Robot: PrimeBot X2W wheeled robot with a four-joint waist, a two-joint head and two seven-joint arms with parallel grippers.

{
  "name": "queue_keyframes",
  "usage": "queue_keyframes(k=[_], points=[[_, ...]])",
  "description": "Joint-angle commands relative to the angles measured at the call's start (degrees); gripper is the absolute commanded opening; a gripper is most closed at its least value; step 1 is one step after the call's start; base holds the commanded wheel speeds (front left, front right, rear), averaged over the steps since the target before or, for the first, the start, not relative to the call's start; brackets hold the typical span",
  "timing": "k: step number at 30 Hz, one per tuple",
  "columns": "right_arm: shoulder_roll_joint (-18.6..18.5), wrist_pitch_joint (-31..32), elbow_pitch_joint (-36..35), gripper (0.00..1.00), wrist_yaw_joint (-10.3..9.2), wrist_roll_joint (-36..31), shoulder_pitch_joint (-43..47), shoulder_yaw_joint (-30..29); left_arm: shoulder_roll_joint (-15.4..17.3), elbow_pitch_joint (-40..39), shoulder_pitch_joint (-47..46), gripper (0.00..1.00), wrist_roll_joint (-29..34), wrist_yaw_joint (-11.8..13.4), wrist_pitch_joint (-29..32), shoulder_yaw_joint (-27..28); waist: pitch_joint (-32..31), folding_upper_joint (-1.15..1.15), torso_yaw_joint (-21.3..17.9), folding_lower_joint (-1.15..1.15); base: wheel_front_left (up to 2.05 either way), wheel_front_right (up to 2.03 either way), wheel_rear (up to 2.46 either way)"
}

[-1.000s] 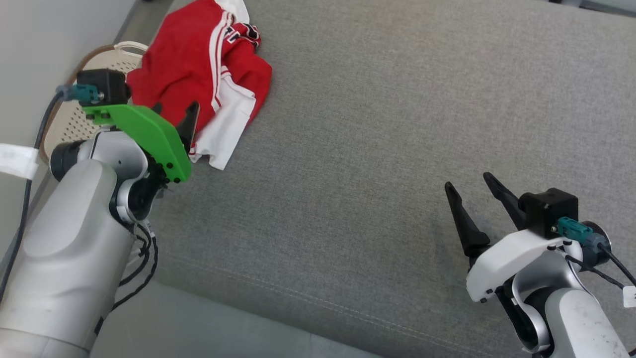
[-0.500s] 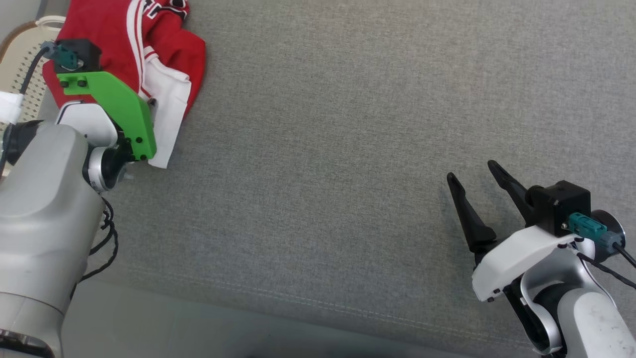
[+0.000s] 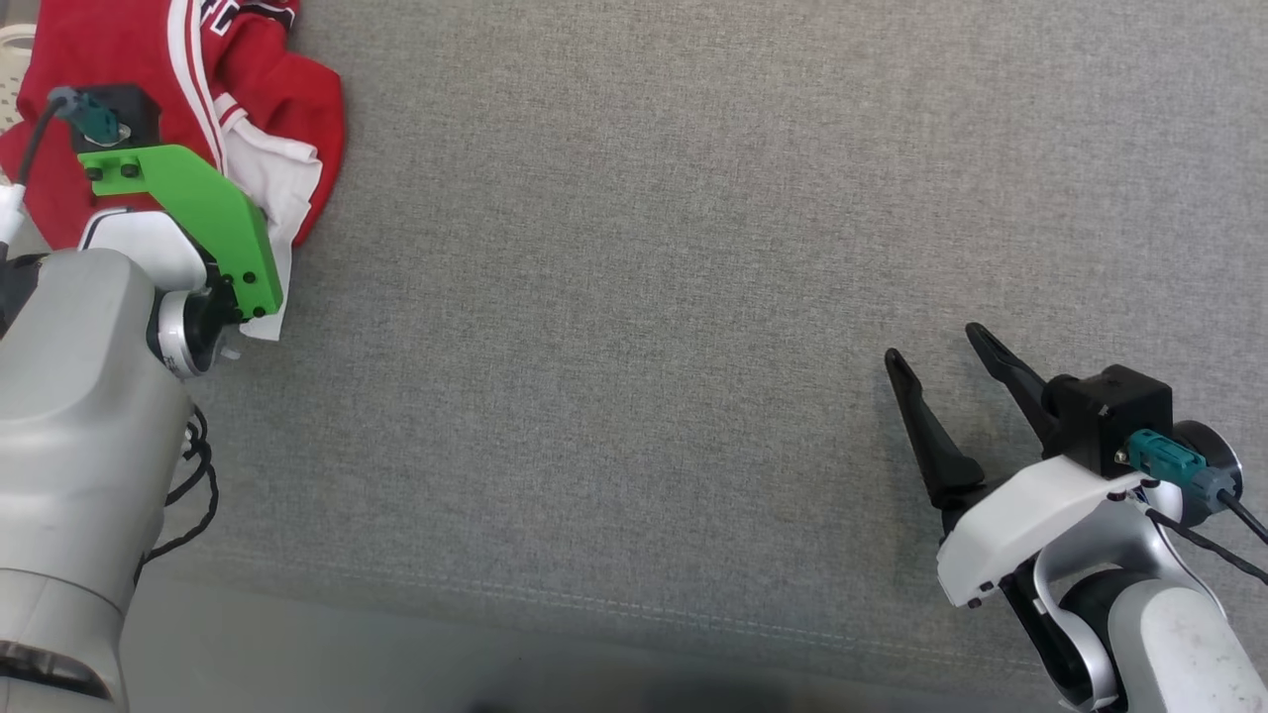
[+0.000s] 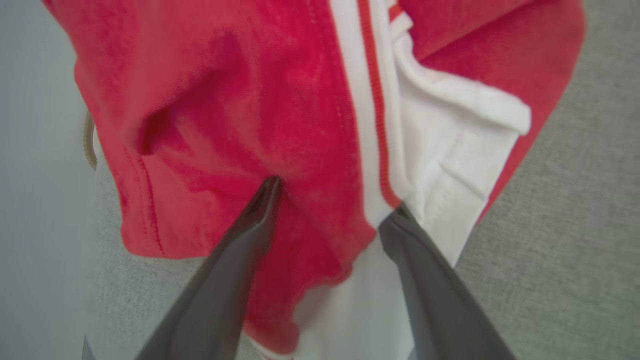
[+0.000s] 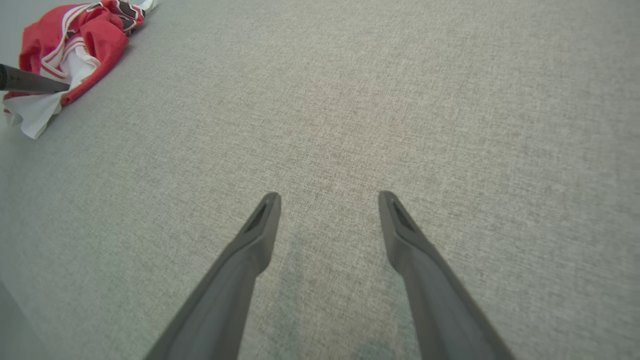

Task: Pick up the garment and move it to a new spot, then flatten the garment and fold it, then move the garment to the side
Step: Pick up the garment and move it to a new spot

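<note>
The garment [image 3: 109, 40] is a crumpled red top with white stripes and white panels, lying at the far left of the grey cushion [image 3: 634, 248]. My left arm's green bracket [image 3: 188, 208] hangs over its near edge. In the left wrist view my left gripper [image 4: 332, 197] is open, its fingertips [image 4: 270, 190] down at the cloth [image 4: 280, 100], one on red fabric and one at the white stripe. My right gripper [image 3: 933, 345] stands open over bare cushion at the lower right, with nothing between its fingers [image 5: 328, 196]. The right wrist view shows the garment [image 5: 95, 30] far off.
A sliver of a cream perforated basket [image 3: 12, 38] shows beyond the garment at the left edge. The cushion's front seam [image 3: 634, 619] runs along the bottom, with pale floor [image 3: 297, 663] below it.
My body has moved, so the cushion and garment have slid left in the picture. My left gripper has moved down onto the garment, its fingers now hidden under the green bracket. The right gripper has barely moved.
</note>
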Motion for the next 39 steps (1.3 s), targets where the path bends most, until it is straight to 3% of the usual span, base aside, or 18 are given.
queue_keyframes(k=[1, 2, 18, 30, 39], points=[[-0.3, -0.4, 0.2, 1.00, 0.00, 0.1, -0.3, -0.1, -0.8, 0.6, -0.3, 0.27, -0.2, 0.3, -0.2, -0.1, -0.2, 0.00, -0.1, -0.01, 0.00, 0.00, 0.00], [-0.3, -0.5, 0.4, 1.00, 0.00, 0.2, -0.3, -0.1, -1.0, 0.6, -0.4, 0.00, -0.3, 0.3, -0.5, -0.1, -0.4, 0.00, -0.2, -0.01, 0.00, 0.00, 0.00], [1.8, -4.4, 6.9, 1.00, 0.00, 2.3, -0.8, 2.6, -1.2, -0.8, -2.5, 0.00, 1.7, -0.9, -7.8, -1.2, -10.1, 0.00, -3.7, -0.01, 0.00, 0.00, 0.00], [4.6, -8.8, 12.9, 1.00, 0.00, 4.6, 0.6, 4.0, -3.2, -13.5, -3.5, 0.00, 2.7, -2.9, -13.3, -2.7, -20.1, 0.00, -10.9, -0.01, 0.00, 0.00, 0.00], [5.0, -10.7, 15.3, 1.00, 0.00, 5.6, 0.7, 4.4, -5.9, -22.3, -2.6, 0.00, 3.9, -3.2, -11.5, -6.1, -23.7, 0.00, -16.6, -0.01, 0.00, 0.00, 0.00]])
